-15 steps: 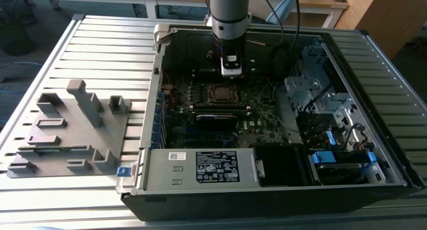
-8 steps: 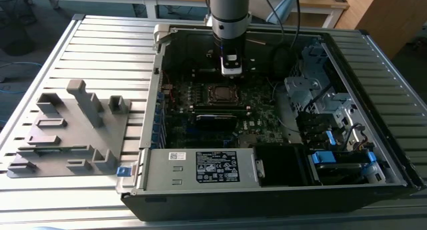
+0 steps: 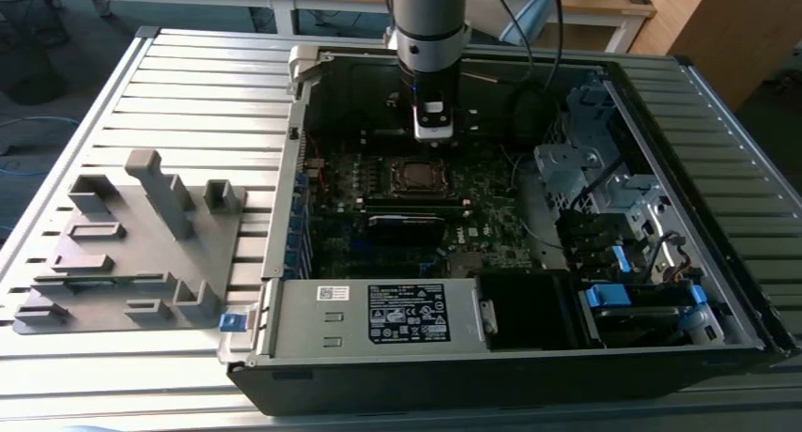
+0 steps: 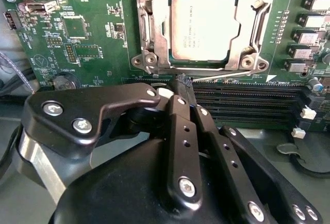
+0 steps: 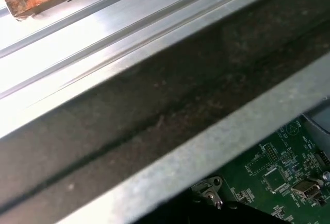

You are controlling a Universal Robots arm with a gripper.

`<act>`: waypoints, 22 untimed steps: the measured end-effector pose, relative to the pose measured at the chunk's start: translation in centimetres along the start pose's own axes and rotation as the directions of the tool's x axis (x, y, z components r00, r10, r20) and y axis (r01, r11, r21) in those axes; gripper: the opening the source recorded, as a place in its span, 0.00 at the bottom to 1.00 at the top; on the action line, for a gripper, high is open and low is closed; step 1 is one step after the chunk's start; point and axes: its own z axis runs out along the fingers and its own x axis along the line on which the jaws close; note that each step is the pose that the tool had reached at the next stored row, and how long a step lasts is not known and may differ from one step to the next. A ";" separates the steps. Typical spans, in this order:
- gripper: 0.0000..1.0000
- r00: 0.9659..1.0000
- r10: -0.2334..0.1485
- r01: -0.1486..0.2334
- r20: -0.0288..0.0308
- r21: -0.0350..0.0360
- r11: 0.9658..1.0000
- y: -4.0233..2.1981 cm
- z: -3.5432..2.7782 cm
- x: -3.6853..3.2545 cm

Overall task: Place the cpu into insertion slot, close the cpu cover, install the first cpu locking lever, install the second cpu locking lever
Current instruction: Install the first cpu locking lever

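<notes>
Tool (image 4: pixel 182 83) hanging inside open computer case (image 3: pixel 501 371), fingers closed together, tips touching end of thin silver locking lever (image 4: pixel 227 74). Cpu (image 4: pixel 204 27) sitting in insertion slot (image 4: pixel 140 59) on green motherboard (image 4: pixel 77 28), cpu cover (image 4: pixel 251 26) lying shut around it. Case resting on slatted metal worktop (image 3: pixel 201 84).

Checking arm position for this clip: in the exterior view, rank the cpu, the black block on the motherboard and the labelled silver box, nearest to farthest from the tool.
1. The cpu, seated right beside the tool.
2. The black block, mid-board.
3. The labelled silver box, along the case's camera-side wall.
</notes>
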 end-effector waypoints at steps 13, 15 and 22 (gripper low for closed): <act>0.11 1.000 0.004 -0.005 -0.017 -0.028 1.000 -0.03 0.02 0.05; 0.11 1.000 0.004 -0.005 -0.017 -0.028 1.000 -0.04 0.02 0.05; 0.11 1.000 0.003 -0.004 -0.015 -0.027 1.000 -0.06 0.13 0.06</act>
